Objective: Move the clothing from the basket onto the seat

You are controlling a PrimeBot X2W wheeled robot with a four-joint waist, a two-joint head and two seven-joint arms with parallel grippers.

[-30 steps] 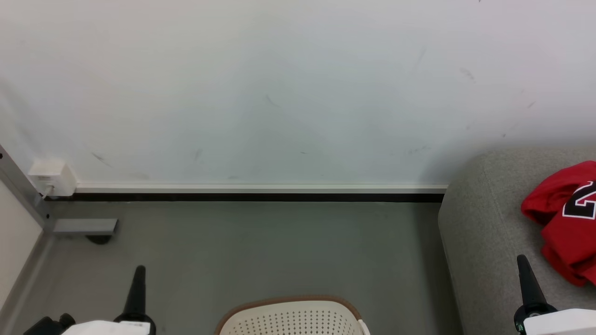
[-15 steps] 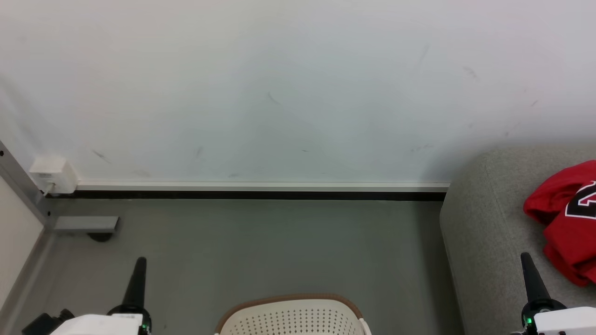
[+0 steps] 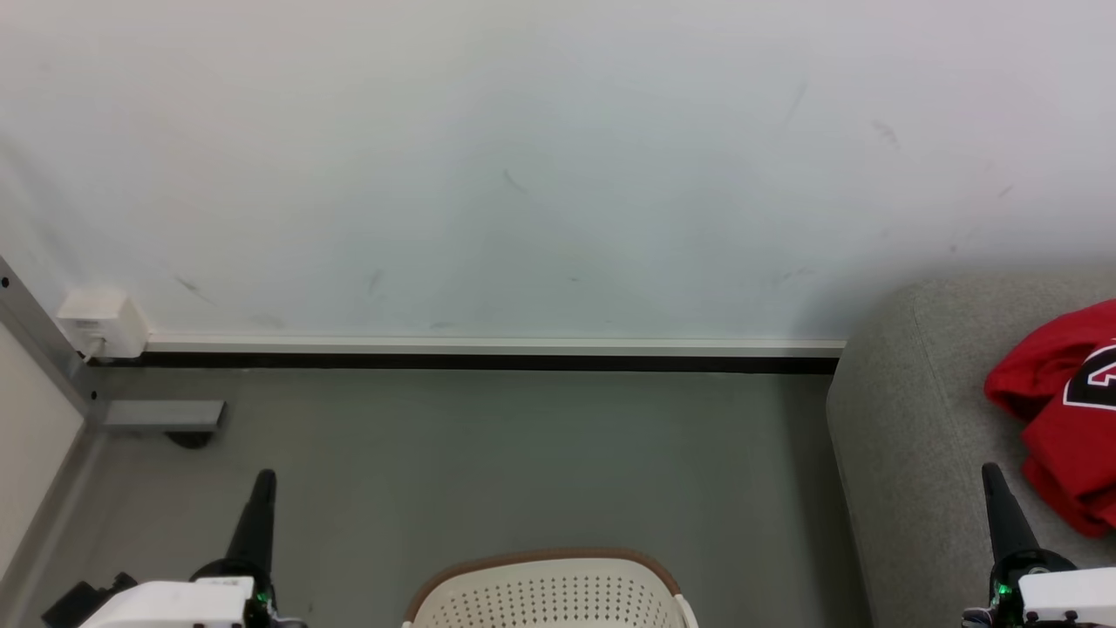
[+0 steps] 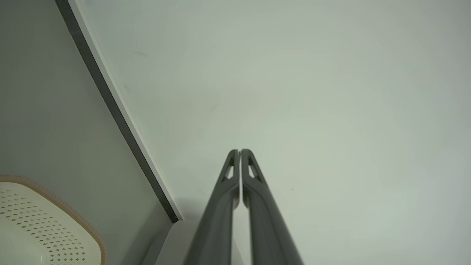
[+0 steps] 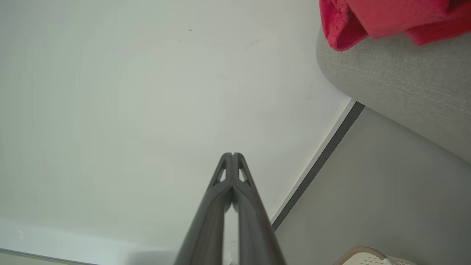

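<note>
Starting far left in the head view, a small white wall box (image 3: pixel 100 323) sits at the left end of the skirting (image 3: pixel 488 353), w/ a grey metal foot (image 3: pixel 161 417) on the floor (image 3: pixel 523 453) just below it. The left gripper (image 3: pixel 264 478) rises from the lower-left edge, pointing up the view over bare grey floor, its arm's white casing at the bottom edge. Left wrist view: both dark fingers (image 4: pixel 220 206) pressed together tip to tip, aimed at the white wall (image 3: pixel 523 174). Next comes the basket (image 3: pixel 545 589), bottom centre, approx. midway between the two grippers & apart from both. It is cream-white w/ a perforated side & brown rim, cut off by the frame so its inside can't be judged. Further right stands the seat (image 3: pixel 915 410): light grey fabric, rounded corner, stitched seam along the edge. The clothing (image 3: pixel 1059 419) lies on top of the seat at the right edge: bright red, bunched in folds, w/ part of a black, white-edged numeral showing. The right gripper (image 3: pixel 991 475) pokes up from the lower-right corner, seen against the seat's fabric, just left of the red cloth w/ a gap between. Right wrist view: its fingers shut flat against each other, empty, pointing at the wall, w/ the seat's corner & a red fold at upper right.
</note>
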